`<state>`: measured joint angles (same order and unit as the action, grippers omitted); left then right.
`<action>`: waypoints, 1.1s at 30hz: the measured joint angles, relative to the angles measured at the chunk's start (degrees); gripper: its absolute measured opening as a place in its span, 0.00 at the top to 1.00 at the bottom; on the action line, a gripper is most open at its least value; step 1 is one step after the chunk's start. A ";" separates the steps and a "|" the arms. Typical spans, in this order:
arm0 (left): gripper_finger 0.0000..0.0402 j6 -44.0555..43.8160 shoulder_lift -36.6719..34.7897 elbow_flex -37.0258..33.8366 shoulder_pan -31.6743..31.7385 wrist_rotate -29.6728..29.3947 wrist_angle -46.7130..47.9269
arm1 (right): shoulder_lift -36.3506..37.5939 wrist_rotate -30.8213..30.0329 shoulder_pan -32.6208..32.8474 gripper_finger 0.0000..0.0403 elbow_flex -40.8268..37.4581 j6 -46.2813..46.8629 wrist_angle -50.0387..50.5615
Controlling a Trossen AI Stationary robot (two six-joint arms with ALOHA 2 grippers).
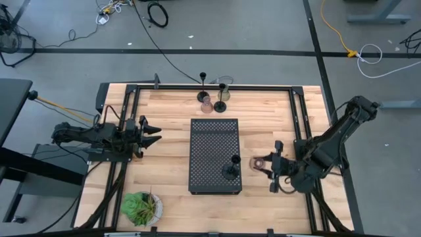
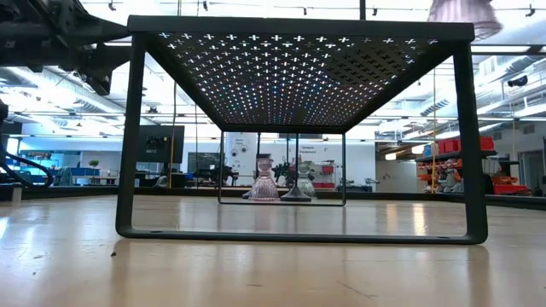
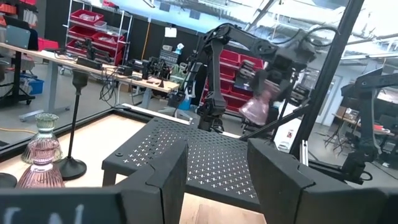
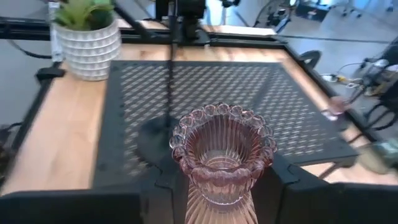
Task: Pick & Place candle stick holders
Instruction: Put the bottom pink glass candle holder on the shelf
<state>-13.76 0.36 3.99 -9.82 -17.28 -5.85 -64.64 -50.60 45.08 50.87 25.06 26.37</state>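
Observation:
My right gripper (image 1: 264, 164) is shut on a pinkish ribbed glass holder (image 4: 221, 158), just right of the black perforated tray (image 1: 215, 155). A slim black stemmed holder (image 1: 231, 170) stands by its round base on the tray's near right part. At the table's far edge stand two black stemmed holders (image 1: 203, 82) (image 1: 222, 89), a pinkish glass one (image 1: 206, 104) and an olive one (image 1: 221, 105). My left gripper (image 1: 156, 133) is open and empty, left of the tray. My right gripper pinches the pinkish holder's ribbed neck (image 4: 214, 186), just below its beaded rim, between its two fingers (image 4: 283, 180). The fingers come from the table's right side. The holder is lifted clear of the table, and its flared foot shows in the low view (image 2: 463, 13).
A leafy green plant in a white pot (image 1: 141, 206) stands at the near left. The tray stands on legs like a low table (image 2: 299, 38). Bare wood (image 1: 171, 112) lies between the tray and the far holders.

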 joint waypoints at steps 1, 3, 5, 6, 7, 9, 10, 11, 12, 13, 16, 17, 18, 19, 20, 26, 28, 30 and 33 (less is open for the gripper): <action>0.58 0.00 0.00 0.00 0.00 0.00 0.00 | 0.60 0.02 -0.68 0.70 0.00 -1.25 0.00; 0.58 0.00 0.00 0.00 -0.02 0.00 -0.02 | 1.86 0.02 -2.05 0.70 0.00 -3.53 -0.04; 0.58 0.00 0.00 0.00 0.00 -0.02 0.02 | 2.94 0.23 -3.56 0.70 0.00 -5.80 -0.04; 0.58 0.00 0.00 0.00 -0.02 0.00 0.02 | 3.40 0.47 -4.45 0.70 0.00 -6.76 -0.03; 0.58 0.00 0.00 0.00 -0.02 -0.02 0.02 | 3.84 0.70 -5.52 0.70 0.00 -7.91 -0.05; 0.58 0.00 0.00 0.00 -0.02 -0.02 0.01 | 4.56 0.67 -7.65 0.70 0.00 -10.49 -0.03; 0.58 0.00 0.00 0.00 -0.02 -0.02 -0.08 | 4.94 0.88 -8.68 0.70 0.00 -11.60 0.00; 0.58 0.01 0.00 0.00 -0.02 -0.03 -0.18 | 5.40 1.64 -9.88 0.70 0.00 -12.44 -0.09; 0.58 0.05 0.00 0.00 0.00 -0.08 -0.20 | 5.85 2.86 -11.15 0.70 0.00 -13.36 -0.15; 0.58 0.42 0.00 0.00 0.00 -0.18 -0.25 | 6.18 3.89 -12.44 0.70 0.02 -13.81 -0.17; 0.58 1.01 0.37 0.00 -0.01 -0.69 -1.69 | 7.18 7.29 -16.08 0.70 0.02 -15.69 -0.17; 0.58 1.44 0.69 0.00 0.00 -0.74 -2.45 | 7.50 8.00 -17.29 0.70 0.02 -16.45 -0.37; 0.58 2.28 1.28 0.00 0.00 -0.74 -3.68 | 7.76 8.67 -18.35 0.70 0.02 -17.30 -0.78; 0.58 2.90 2.04 0.00 -0.01 -0.72 -5.18 | 7.97 9.52 -19.38 0.70 0.02 -18.19 -1.29; 0.58 3.78 2.89 0.01 -0.02 -0.72 -6.63 | 8.16 10.63 -20.47 0.70 0.00 -19.21 -1.96; 0.58 6.88 11.19 0.02 -0.02 -0.19 -14.61 | 8.33 18.29 -27.09 0.70 0.02 -24.63 -7.13; 0.58 6.98 14.97 0.02 0.00 -0.76 -17.64 | 8.33 20.47 -29.53 0.70 0.02 -25.71 -8.55; 0.58 7.09 18.93 0.02 0.00 -0.90 -21.06 | 8.33 22.42 -31.95 0.70 0.02 -26.42 -9.52; 0.58 8.68 25.08 0.02 -0.02 -0.90 -26.68 | 8.33 26.77 -35.34 0.70 0.02 -27.07 -11.29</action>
<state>-5.07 25.44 4.01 -9.84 -18.17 -32.53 -56.31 -23.83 9.74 50.89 -2.01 15.08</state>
